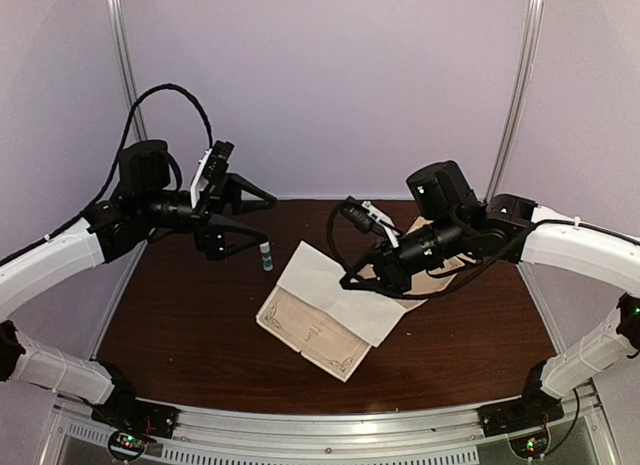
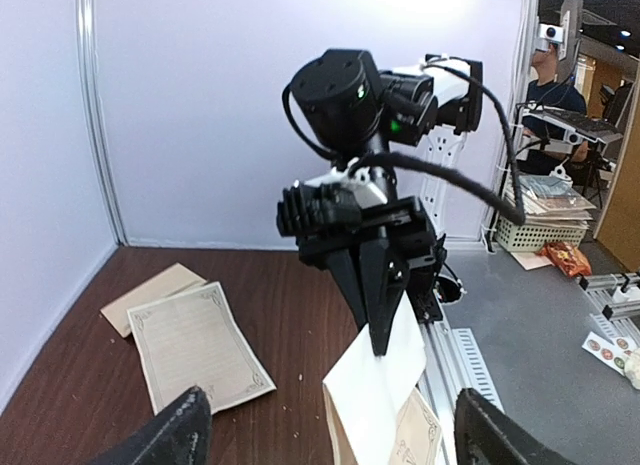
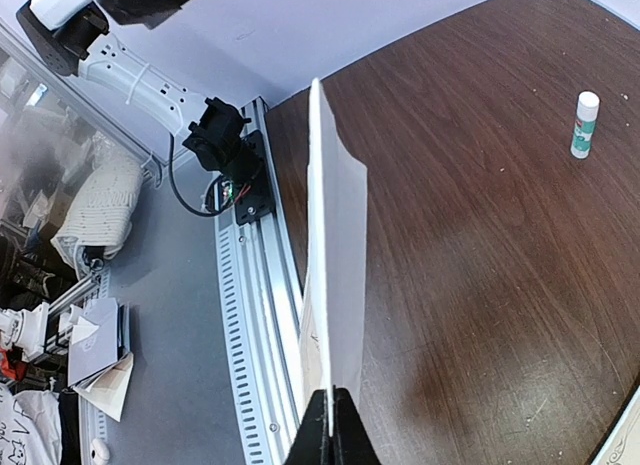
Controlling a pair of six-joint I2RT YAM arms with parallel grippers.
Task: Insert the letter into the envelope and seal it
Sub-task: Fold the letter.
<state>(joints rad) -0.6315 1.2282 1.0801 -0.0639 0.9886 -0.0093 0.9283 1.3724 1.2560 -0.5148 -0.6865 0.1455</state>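
Clamped tight at the very bottom of the right wrist view, the right gripper [image 3: 330, 405] pinches one edge of the letter [image 1: 322, 285], a thin cream sheet with a fine dark border. It lifts the blank white side, while the printed part hangs above the middle of the dark brown wooden tabletop [image 1: 180, 325]. The flat tan kraft envelope [image 2: 150, 297] lies well apart, toward the right back corner, with a second bordered sheet [image 2: 200, 345] partly over it. The left gripper [image 1: 270, 217] hangs released and empty above the left side. A small white-and-green glue stick [image 1: 266, 256] stands upright just below it. By my reading nothing is finished yet: inserting the letter and sealing the envelope both remain.
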